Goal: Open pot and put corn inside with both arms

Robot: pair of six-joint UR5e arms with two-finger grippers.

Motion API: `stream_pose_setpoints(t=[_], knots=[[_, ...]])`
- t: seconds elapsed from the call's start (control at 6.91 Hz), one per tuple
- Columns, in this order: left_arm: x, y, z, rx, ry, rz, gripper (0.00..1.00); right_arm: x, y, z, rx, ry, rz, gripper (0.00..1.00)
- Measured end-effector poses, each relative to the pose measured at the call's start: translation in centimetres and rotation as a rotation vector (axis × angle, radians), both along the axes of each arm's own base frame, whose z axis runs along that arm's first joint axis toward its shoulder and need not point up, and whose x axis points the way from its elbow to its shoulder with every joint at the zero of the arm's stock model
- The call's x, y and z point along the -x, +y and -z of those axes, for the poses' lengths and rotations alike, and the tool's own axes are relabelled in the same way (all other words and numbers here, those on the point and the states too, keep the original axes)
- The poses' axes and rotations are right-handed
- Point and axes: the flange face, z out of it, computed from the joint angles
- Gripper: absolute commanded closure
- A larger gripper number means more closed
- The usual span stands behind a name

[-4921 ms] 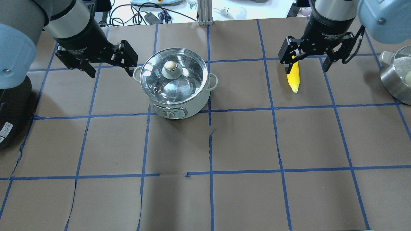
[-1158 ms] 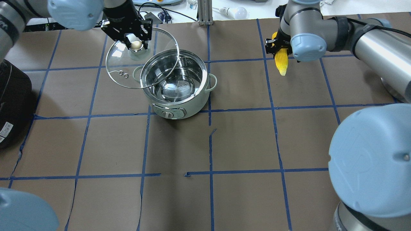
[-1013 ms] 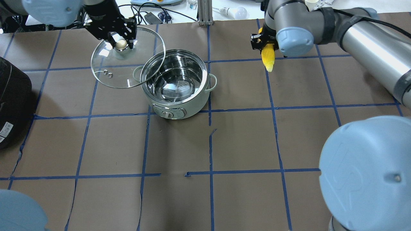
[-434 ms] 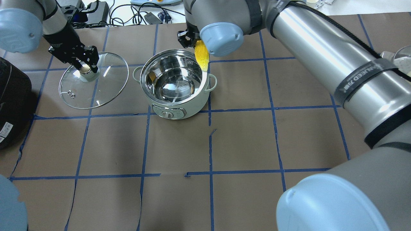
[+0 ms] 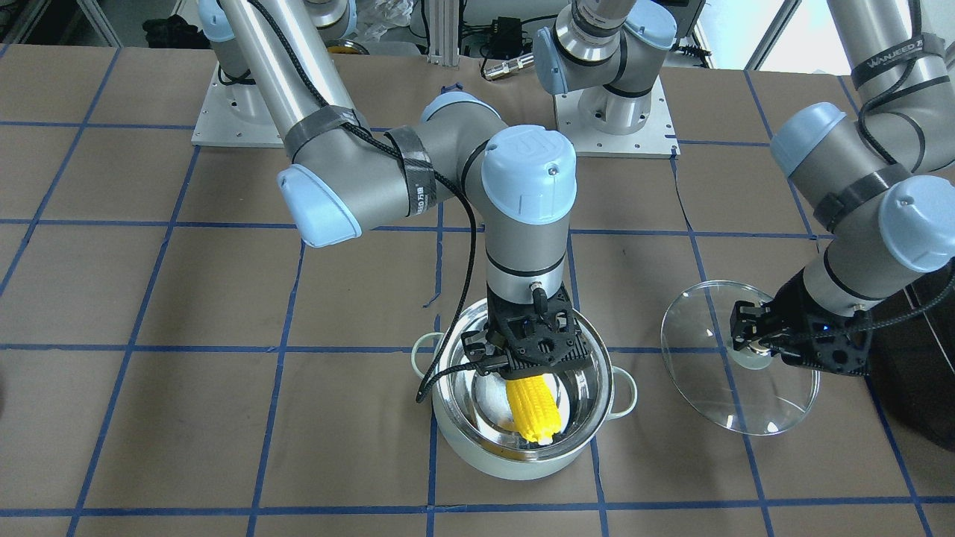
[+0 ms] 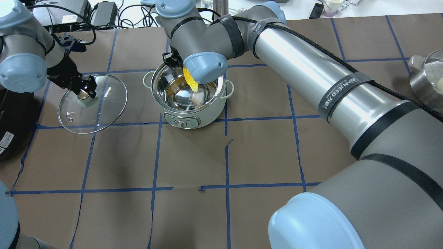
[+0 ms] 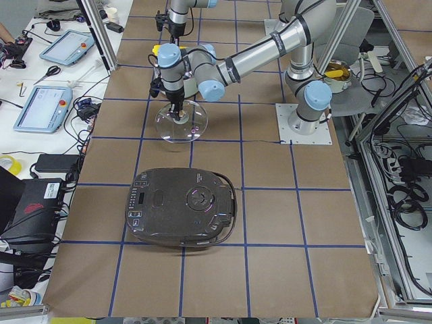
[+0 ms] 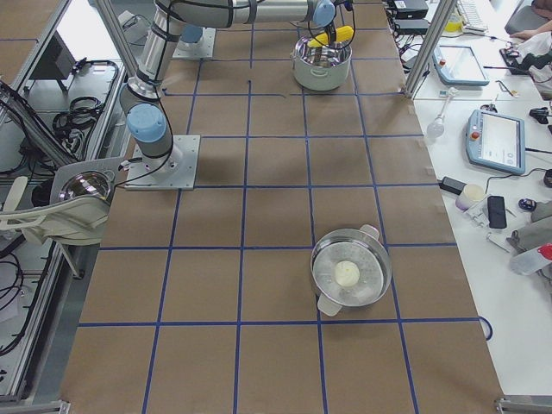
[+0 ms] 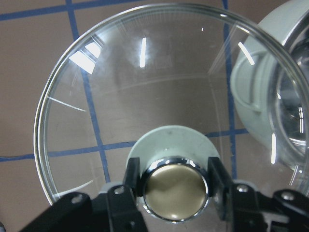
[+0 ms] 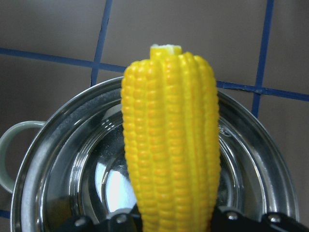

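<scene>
The pale mint pot [image 6: 189,114] stands open on the brown table, its steel inside showing. My right gripper [image 5: 528,367] is shut on the yellow corn [image 5: 534,409] and holds it tip-down inside the pot's rim [image 10: 53,150]. The corn [image 6: 190,80] also fills the right wrist view [image 10: 169,145]. My left gripper [image 6: 84,92] is shut on the brass knob [image 9: 176,191] of the glass lid [image 6: 104,103]. It holds the lid low over the table to the left of the pot. The lid does not touch the table.
A black rounded appliance [image 6: 10,121] sits at the table's left end, close to the lid. A steel steamer pot [image 6: 427,83] holding a white ball stands at the far right. Cables [image 6: 138,14] lie beyond the far edge.
My right gripper has carried the corn from the pot's far right rim to over its middle and lower into it. My left gripper has moved the lid slightly left and nearer.
</scene>
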Motion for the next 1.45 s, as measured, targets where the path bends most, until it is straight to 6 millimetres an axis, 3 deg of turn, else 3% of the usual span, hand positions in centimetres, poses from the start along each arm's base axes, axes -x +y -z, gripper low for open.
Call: stream_pose_setpoints(t=[0.14, 0.72, 0.87, 1.16, 1.3, 1.45], knots=[[-0.8, 0.4, 1.8, 0.017, -0.007, -0.004, 1.0, -0.3, 0.0, 0.7, 0.001, 0.0, -0.005, 0.01], [-1.0, 1.6, 6.9, 0.042, -0.015, -0.006, 1.0, -0.3, 0.1, 0.9, 0.004, 0.003, -0.018, 0.0], [-1.0, 1.7, 7.2, 0.04, -0.017, -0.003, 0.01, -0.2, 0.2, 0.5, 0.01, 0.005, -0.031, 0.0], [-1.1, 1.5, 6.8, 0.047, -0.026, 0.004, 0.0, 1.2, 0.5, -1.7, 0.011, 0.014, -0.029, 0.0], [-1.1, 1.2, 5.8, 0.062, -0.034, 0.006, 0.0, 2.7, 1.0, -3.1, -0.014, 0.029, -0.013, 0.0], [-0.9, 0.7, 4.4, 0.078, -0.041, 0.011, 0.0, 5.5, 1.2, -5.6, -0.032, 0.035, 0.019, 0.0]])
